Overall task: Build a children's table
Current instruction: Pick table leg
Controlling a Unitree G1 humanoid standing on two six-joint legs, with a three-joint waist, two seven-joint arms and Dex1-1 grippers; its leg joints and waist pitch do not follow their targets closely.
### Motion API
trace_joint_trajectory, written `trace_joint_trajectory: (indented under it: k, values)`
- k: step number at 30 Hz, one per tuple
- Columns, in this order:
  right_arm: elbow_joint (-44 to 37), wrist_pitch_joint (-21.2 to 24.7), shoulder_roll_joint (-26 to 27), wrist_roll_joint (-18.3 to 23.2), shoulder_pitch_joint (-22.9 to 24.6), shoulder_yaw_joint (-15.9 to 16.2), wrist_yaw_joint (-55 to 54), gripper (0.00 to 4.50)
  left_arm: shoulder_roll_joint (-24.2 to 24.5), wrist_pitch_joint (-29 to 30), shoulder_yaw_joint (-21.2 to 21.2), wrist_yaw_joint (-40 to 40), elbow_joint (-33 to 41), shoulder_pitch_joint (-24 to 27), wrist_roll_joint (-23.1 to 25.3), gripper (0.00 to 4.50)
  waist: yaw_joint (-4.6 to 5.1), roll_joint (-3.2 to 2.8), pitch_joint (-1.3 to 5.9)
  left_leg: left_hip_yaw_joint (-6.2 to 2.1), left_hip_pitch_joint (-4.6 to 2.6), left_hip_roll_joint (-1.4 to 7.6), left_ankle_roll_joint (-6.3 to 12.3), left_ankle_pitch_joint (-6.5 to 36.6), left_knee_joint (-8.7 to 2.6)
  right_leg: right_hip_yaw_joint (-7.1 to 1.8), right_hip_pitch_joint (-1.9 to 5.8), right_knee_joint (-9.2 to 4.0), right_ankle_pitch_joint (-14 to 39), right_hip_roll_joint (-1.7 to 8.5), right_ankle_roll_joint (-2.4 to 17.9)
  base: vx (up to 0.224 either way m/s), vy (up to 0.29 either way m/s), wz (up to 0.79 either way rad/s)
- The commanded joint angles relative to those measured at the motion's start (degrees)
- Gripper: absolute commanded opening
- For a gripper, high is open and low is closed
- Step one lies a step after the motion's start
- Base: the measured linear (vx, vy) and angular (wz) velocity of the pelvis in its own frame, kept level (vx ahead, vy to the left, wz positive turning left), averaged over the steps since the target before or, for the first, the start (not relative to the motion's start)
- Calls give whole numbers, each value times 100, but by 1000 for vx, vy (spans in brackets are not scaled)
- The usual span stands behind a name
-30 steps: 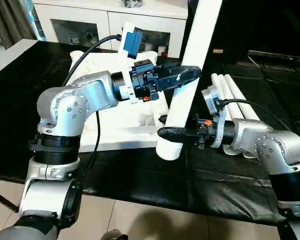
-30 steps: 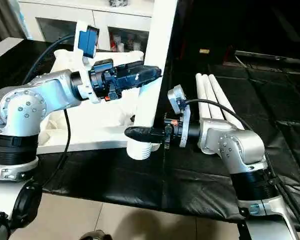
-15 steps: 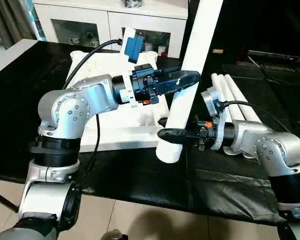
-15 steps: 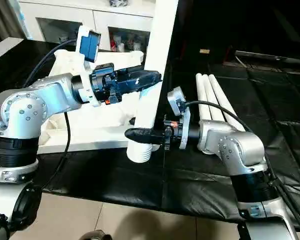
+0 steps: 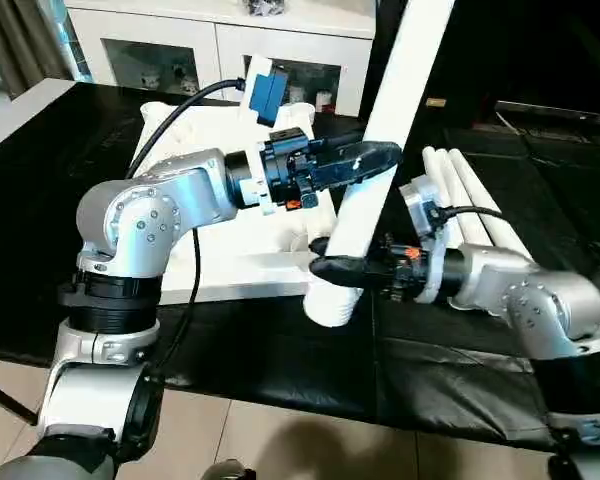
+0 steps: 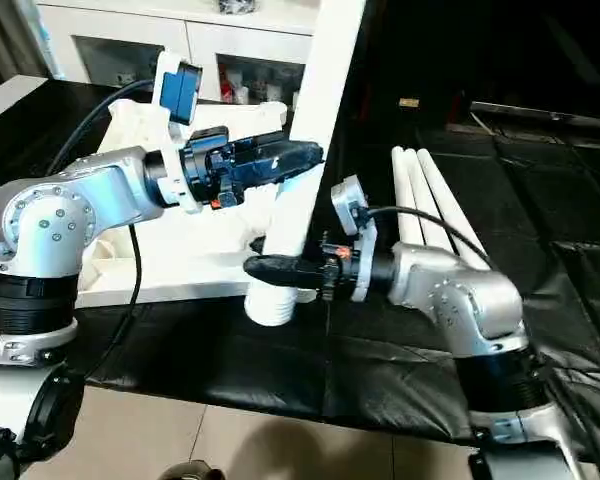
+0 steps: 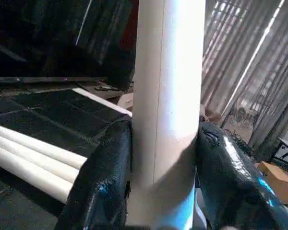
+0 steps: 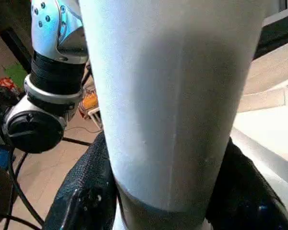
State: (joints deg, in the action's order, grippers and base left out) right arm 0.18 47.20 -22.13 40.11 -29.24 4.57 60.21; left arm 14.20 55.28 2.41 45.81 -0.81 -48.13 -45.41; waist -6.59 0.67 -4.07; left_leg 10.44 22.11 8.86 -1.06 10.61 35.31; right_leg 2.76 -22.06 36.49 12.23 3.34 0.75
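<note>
Resting upside down on the black mat, the tabletop (image 5: pixel 230 250) lies far left; a tilted leg (image 5: pixel 375 160) stands over its near right corner, gripped by the left gripper (image 5: pixel 365 160) higher and the right gripper (image 5: pixel 330 268) lower.

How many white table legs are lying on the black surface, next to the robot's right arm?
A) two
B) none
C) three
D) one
C: three white legs lie side by side on the black surface, while a fourth leg stands nearly upright with the left gripper and the right gripper on it.
</note>
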Motion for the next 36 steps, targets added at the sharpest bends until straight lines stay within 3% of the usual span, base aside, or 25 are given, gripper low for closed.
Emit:
trace_joint_trajectory:
  k: [1, 7, 11, 17, 19, 22, 23, 24, 26, 28, 31, 36]
  values:
    - [6, 61, -5, 72, 30, -197, -113, 196, -108, 49, 21, 19, 282, -139, -270, 249, -12, -46, 455, -189, -130, 423, -80, 635, -397, -286, 288, -397, 297, 548, 1484, 0, 0, 0]
    - [-41, -92, 203, 55, 157, -314, -413, 196, -379, 32, 375, -350, 176, -201, -465, 294, -18, -17, 453, -186, -116, 419, -57, 590, -393, -285, 298, -404, 283, 563, 1522, 0, 0, 0]
    - [54, -329, 379, -37, 176, -447, -726, 196, -425, -45, 482, -489, 147, -128, -447, 295, -8, -40, 451, -189, -129, 425, -79, 623, -402, -283, 278, -411, 367, 549, 1447, 0, 0, 0]
    - [56, -758, 519, -327, 210, -433, -986, 193, -492, -247, 858, -807, 161, 3, -530, 295, -2, -13, 445, -183, -112, 415, -105, 631, -404, -292, 284, -420, 395, 560, 1410, 0, 0, 0]
    - [161, -1006, 643, -412, 165, -475, -1124, 191, -443, -507, 967, -903, 56, 8, -376, 295, 1, -48, 444, -190, -117, 420, -98, 656, -408, -289, 275, -419, 435, 561, 1386, 0, 0, 0]
    - [229, -1280, 701, -577, 142, -430, -1225, 191, -419, -879, 1058, -1288, -260, -49, 26, 295, 20, -33, 433, -189, -126, 417, -131, 756, -421, -290, 270, -439, 522, 539, 1304, 0, 0, 0]
    - [234, -1354, 704, -648, 142, -400, -1257, 191, -400, -977, 1036, -1501, -410, -89, 240, 295, 19, -26, 434, -194, -126, 419, -135, 787, -425, -293, 272, -447, 577, 539, 1231, 0, 0, 0]
    - [219, -1455, 749, -783, 144, -332, -1368, 191, -284, -1148, 828, -1907, -714, -146, 788, 295, 22, -28, 430, -197, -135, 417, -139, 799, -431, -294, 269, -452, 619, 534, 1186, 0, 0, 0]
    - [204, -1508, 776, -846, 151, -301, -1405, 191, -240, -1161, 722, -2127, -886, -177, 1014, 295, 15, -34, 439, -211, -145, 426, -162, 801, -440, -300, 261, -448, 689, 545, 1012, 0, 0, 0]
    - [204, -1550, 792, -910, 154, -265, -1442, 191, -193, -1179, 552, -2184, -961, -180, 1198, 295, 12, -55, 455, -218, -142, 433, -178, 710, -440, -292, 252, -428, 502, 541, 1049, 0, 0, 0]
    - [220, -1725, 737, -1298, 216, 64, -1501, 191, -199, -1161, -146, -2020, -739, -155, 1538, 295, 2, -58, 476, -211, -141, 447, -149, 471, -427, -283, 253, -368, -28, 547, 1221, 0, 0, 0]
    - [314, -1872, 700, -1539, 262, 146, -1625, 191, -399, -1110, -479, -1936, -282, -209, 1522, 295, 5, -67, 476, -196, -106, 437, -50, 386, -402, -284, 291, -343, -415, 568, 1465, 0, 0, 0]
